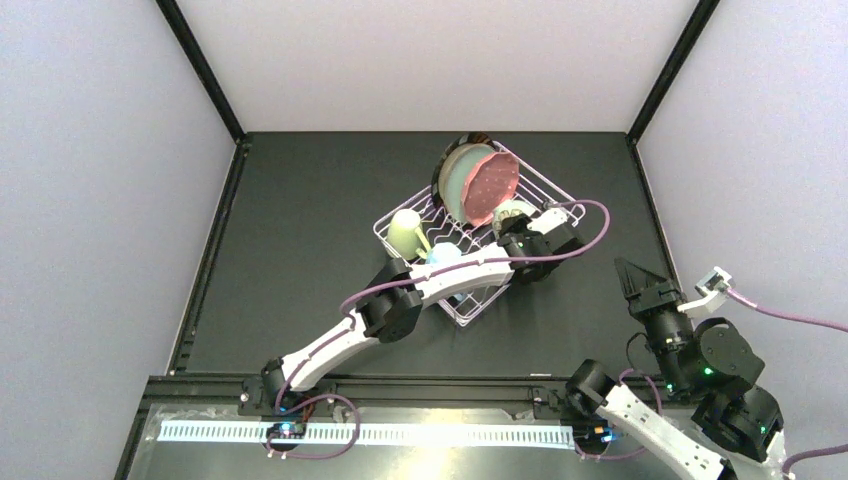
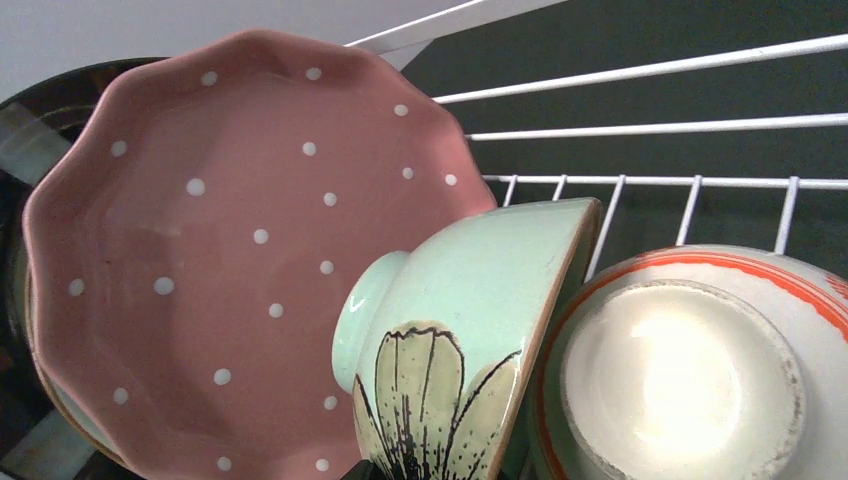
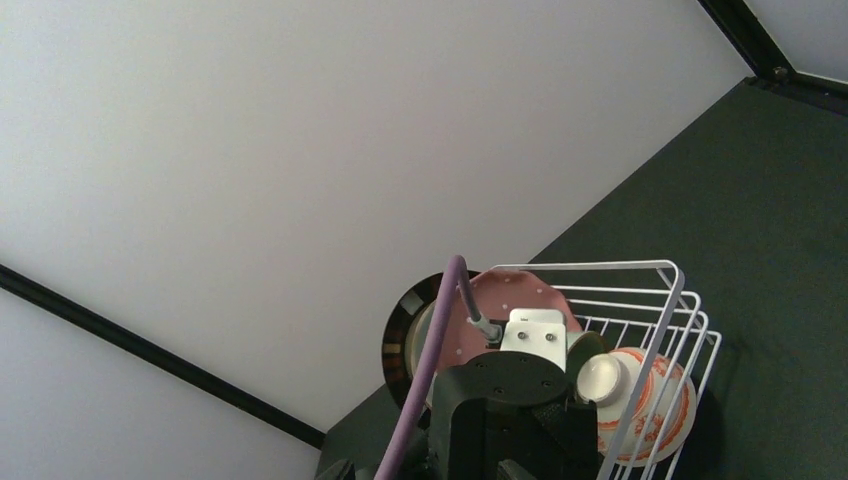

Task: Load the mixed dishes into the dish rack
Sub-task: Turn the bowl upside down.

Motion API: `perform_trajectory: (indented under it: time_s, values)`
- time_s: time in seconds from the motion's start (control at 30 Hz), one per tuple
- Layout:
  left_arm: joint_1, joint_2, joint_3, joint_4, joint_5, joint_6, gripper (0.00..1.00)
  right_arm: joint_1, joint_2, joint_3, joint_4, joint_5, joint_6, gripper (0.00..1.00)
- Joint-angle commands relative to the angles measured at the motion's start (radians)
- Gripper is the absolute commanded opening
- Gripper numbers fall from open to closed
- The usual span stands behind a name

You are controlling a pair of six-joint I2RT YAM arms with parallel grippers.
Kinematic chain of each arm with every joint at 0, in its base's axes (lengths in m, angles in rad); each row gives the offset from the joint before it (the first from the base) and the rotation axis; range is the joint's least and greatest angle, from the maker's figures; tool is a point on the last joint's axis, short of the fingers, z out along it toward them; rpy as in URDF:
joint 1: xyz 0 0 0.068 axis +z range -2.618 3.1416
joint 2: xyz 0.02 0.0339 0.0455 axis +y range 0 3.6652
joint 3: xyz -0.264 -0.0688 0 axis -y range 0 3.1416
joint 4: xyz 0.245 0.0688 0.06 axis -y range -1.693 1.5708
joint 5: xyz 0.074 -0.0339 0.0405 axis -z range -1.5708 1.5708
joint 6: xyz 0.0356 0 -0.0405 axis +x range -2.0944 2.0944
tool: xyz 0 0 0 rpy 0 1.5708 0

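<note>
The rack (image 1: pixel 470 305) sits on the dark table (image 1: pixel 300 250). In its left end are a cream mug (image 1: pixel 405 232) and a blue mug (image 1: pixel 443 254). At the far end the pink dotted plate (image 2: pixel 220 250) stands on edge. Right of it a mint bowl (image 2: pixel 460 330) leans on a red-rimmed bowl (image 2: pixel 690 370). The left gripper (image 1: pixel 522 235) seems to hover over them, its jaws hidden, so their state is unclear. Far right, the right gripper (image 1: pixel 636 277) hangs wide, empty.

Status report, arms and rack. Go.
Left gripper in dish rack by mint bowl, grip unclear. Right gripper open, empty, off to the side. Red-orange bowl racked alongside. No obstruction seen.
</note>
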Motion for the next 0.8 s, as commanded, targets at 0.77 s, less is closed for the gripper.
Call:
perform_trajectory:
  time_s: [0.77]
  values:
    - [0.003, -0.096, 0.019, -0.102, 0.433, -0.014, 0.55, -0.002, 0.006, -0.050, 0.002, -0.019, 0.019, 0.82]
